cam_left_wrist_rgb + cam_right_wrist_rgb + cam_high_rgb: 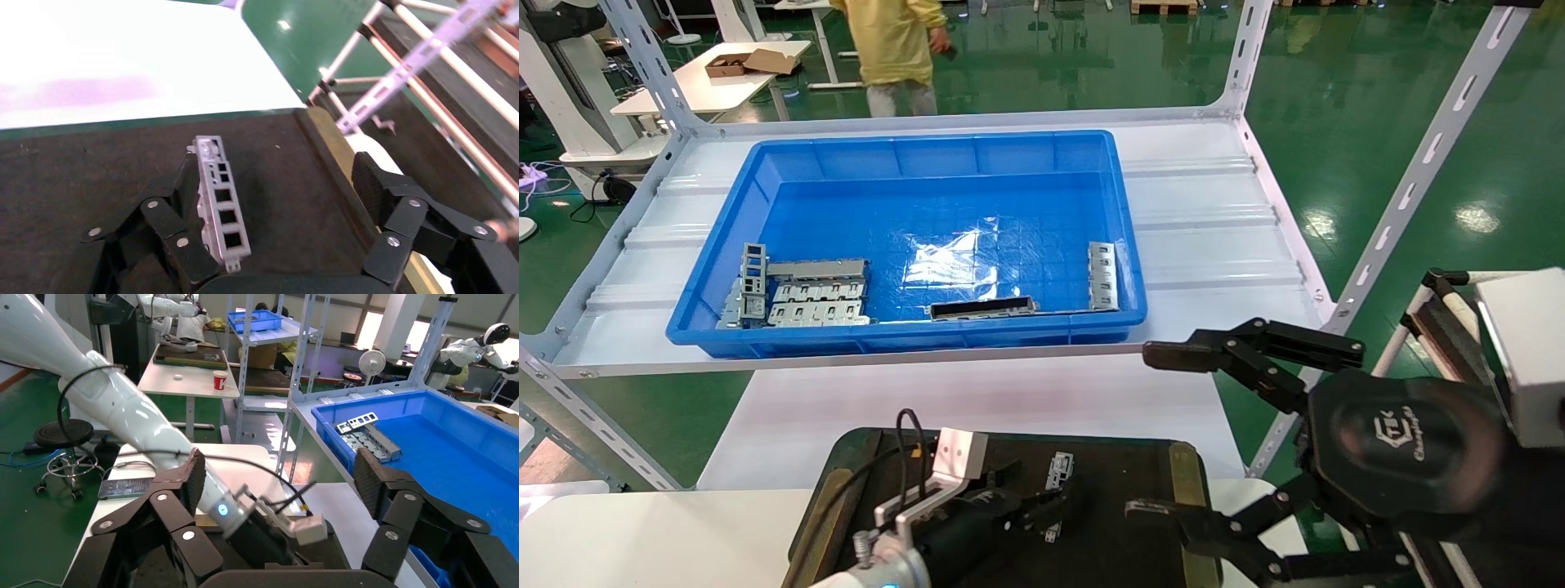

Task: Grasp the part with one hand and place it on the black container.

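Observation:
The part (1059, 469), a slim silver strip with rectangular cutouts, lies on the black container (1128, 482) at the near edge of the head view. My left gripper (1038, 496) is low over the container with its jaws wide open. In the left wrist view the part (220, 202) rests on the black container (92, 165) and leans against one finger (183, 184); the other finger (374, 184) stands far from it, out over the container's brass-coloured edge. My right gripper (1156, 433) hovers open and empty to the right of the container.
A deep blue bin (928, 155) sits on the white shelf behind, holding a pile of silver strips (805, 294), a dark bar (982, 308) and one strip (1102, 276). A slanted shelf post (1410, 188) stands at the right. A person in yellow stands far behind.

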